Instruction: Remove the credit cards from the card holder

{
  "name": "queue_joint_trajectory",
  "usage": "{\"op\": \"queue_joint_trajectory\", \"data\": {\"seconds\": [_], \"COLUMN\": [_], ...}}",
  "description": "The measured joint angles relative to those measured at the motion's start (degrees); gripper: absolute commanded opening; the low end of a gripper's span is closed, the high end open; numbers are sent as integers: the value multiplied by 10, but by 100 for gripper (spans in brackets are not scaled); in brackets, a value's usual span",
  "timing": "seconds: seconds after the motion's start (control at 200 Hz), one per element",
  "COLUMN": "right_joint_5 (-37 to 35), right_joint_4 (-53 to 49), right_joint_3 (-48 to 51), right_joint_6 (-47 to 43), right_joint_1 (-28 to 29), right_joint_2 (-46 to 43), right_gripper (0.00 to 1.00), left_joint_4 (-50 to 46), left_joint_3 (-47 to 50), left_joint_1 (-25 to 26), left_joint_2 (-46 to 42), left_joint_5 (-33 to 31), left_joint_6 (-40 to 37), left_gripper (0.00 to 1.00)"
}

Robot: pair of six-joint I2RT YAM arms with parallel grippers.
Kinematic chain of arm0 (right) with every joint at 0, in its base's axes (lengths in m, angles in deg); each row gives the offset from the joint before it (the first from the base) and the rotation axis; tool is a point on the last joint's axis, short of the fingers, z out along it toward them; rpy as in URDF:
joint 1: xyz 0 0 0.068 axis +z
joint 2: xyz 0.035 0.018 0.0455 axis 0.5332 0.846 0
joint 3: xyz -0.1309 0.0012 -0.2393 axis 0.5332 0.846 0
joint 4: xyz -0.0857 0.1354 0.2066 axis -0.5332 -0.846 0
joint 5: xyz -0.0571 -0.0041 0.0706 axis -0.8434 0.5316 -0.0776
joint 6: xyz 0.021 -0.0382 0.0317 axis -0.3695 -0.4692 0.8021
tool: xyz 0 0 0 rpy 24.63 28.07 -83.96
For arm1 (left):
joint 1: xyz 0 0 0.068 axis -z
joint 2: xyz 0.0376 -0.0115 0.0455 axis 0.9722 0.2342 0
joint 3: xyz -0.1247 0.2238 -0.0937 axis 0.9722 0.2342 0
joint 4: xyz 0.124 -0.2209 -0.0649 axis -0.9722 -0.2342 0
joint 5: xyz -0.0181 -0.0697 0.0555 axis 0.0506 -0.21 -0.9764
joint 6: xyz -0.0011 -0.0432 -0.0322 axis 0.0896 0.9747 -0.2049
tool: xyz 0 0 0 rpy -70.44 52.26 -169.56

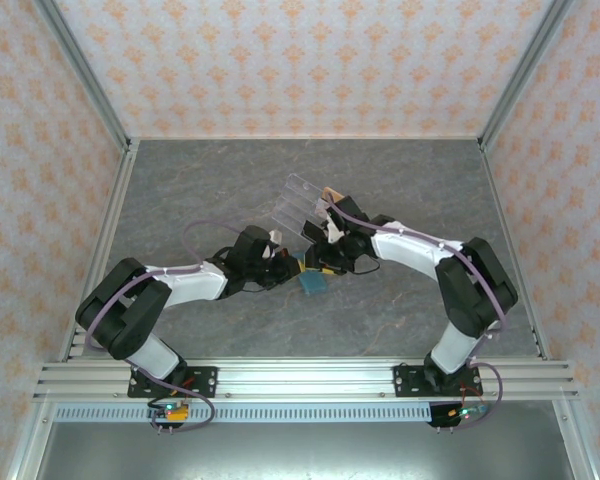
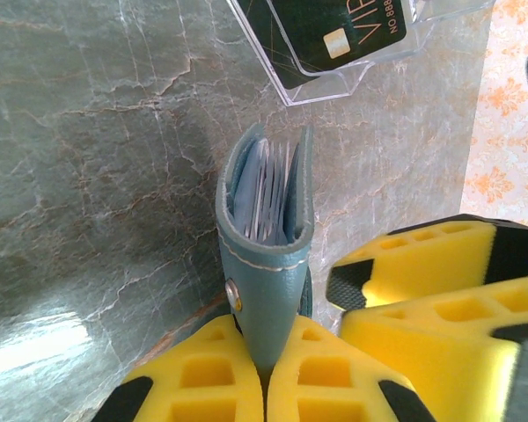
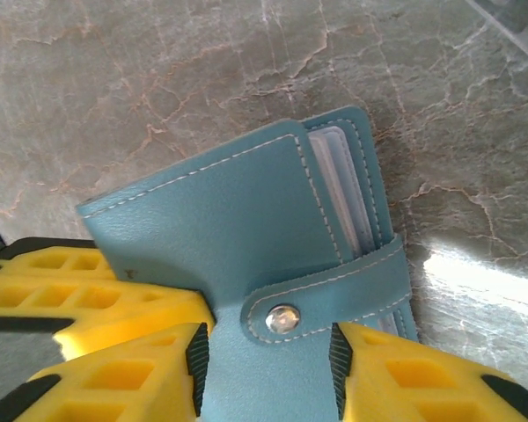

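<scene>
Yellow cored left fingers (image 2: 202, 374) with black pads press together on the holder (image 2: 264, 290), pinching its folded spine so that it stands on edge above the bench (image 2: 97, 158). The holder is soft matte teal with pale stitching. It gapes at the far end, and a fan of thin clear sleeves (image 2: 268, 198) shows inside (any cards in them are too hard to make out). A strap (image 3: 334, 299) with a round metal snap (image 3: 283, 318) wraps one panel. Just beside its flat face the right fingers (image 3: 422, 378), the same yellow blocks, stand part open; I cannot tell whether they touch it. From above, the holder sits mid-bench between both arms, near a clear acrylic stand (image 1: 302, 205) carrying a dark card (image 2: 334, 31) with a gold chip. The bench is grey with stone-like veins.
</scene>
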Motion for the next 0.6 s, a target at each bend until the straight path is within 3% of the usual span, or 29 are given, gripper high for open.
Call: {"op": "queue_joint_trajectory", "data": {"seconds": [0.29, 0.601], "right_joint_5": [-1, -29], "right_joint_4": [-15, -37], "right_joint_3": [-21, -35], "right_joint_6": [-4, -14], "right_joint_1": [6, 17], "right_joint_2": [31, 38], "right_gripper": [44, 26], "left_joint_4": [-2, -22], "left_joint_3": [2, 3], "left_joint_1": [0, 4], "left_joint_2": [-4, -12], "left_joint_5": [0, -11], "left_joint_6": [0, -3], "left_gripper": [0, 0]}}
